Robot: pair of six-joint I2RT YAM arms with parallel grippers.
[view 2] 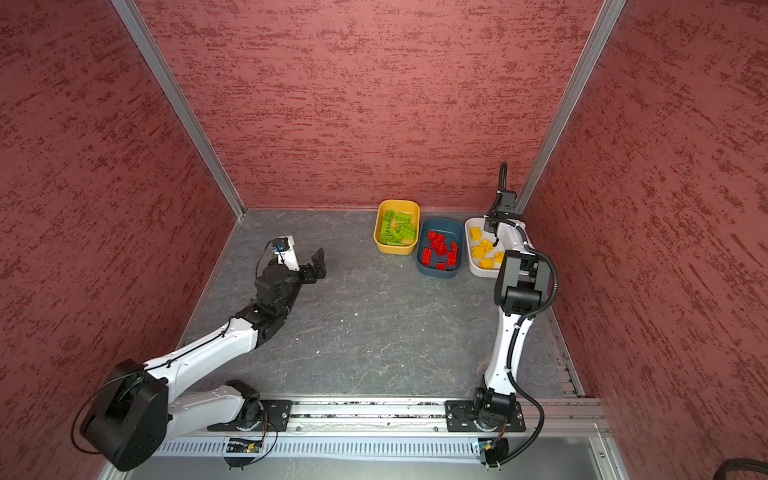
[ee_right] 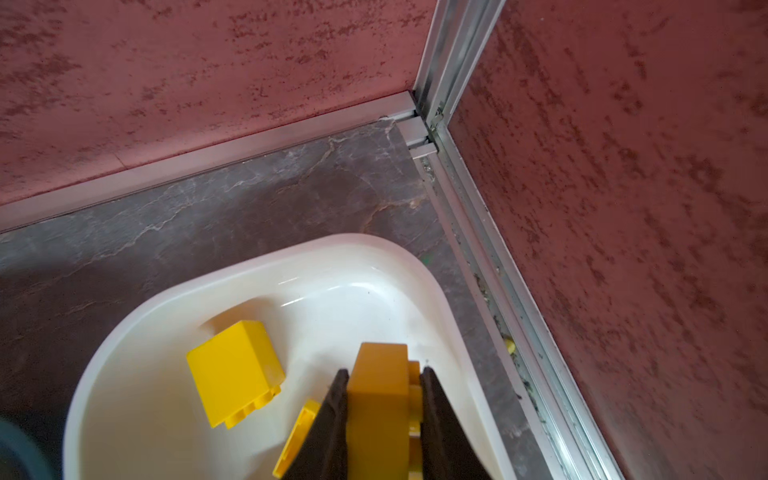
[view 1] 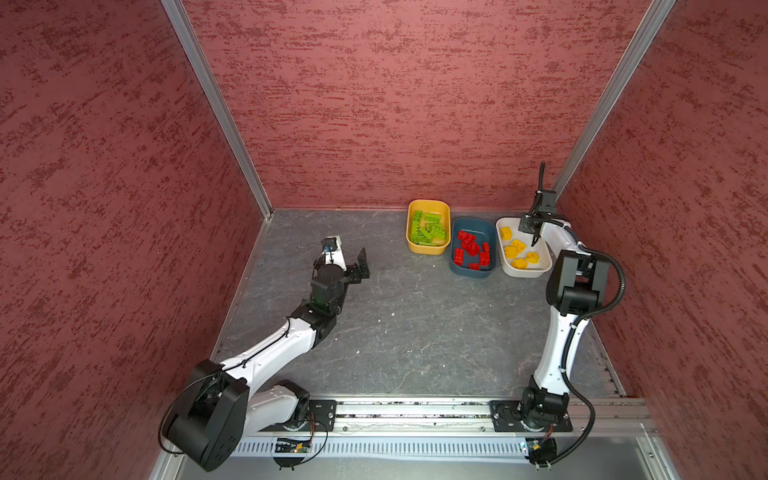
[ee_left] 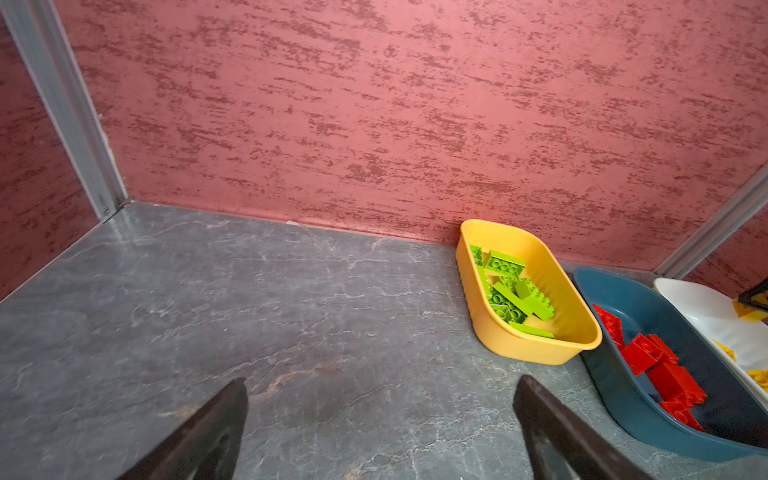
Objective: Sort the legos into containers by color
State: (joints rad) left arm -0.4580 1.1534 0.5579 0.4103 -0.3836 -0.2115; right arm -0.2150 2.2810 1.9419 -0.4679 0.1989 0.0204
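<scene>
Right wrist view, alone among the four, for the grip: right gripper (ee_right: 384, 372) pinched narrow on a yellow brick (ee_right: 376, 399), studs turned to one jaw, hanging over the inside of the white tub (ee_right: 316, 270). Lying in that tub beside it: a square yellow block (ee_right: 232, 370) tipped on its side and the edge of another yellow piece (ee_right: 297, 436). Of the blue tub (ee_right: 16, 449), only a blurred sliver at the frame's edge.

Left wrist view: left gripper (ee_left: 381, 380) spread fully wide, holding nothing, bare grey table (ee_left: 291, 311) between its fingers. Takes in what the right wrist camera misses: yellow tub (ee_left: 536, 353) heaped with green bricks (ee_left: 511, 295), and next to it the blue tub with red bricks (ee_left: 656, 361) inside. Cuts the white tub down to a corner, with a dark edge of the right gripper over it.

Both top views: supply the layout lost to the wrist cameras. Three tubs in a close row by the back wall, from 12 to 2 o'clock on the table: yellow, blue, white. Right gripper at 2 o'clock, tip pointing down into the white tub among yellow bricks (view 1: 515, 249); held brick too small to pick out from there. Left gripper at 10 o'clock, high over the table, well apart from the tubs. Colours kept apart, one to a tub.
</scene>
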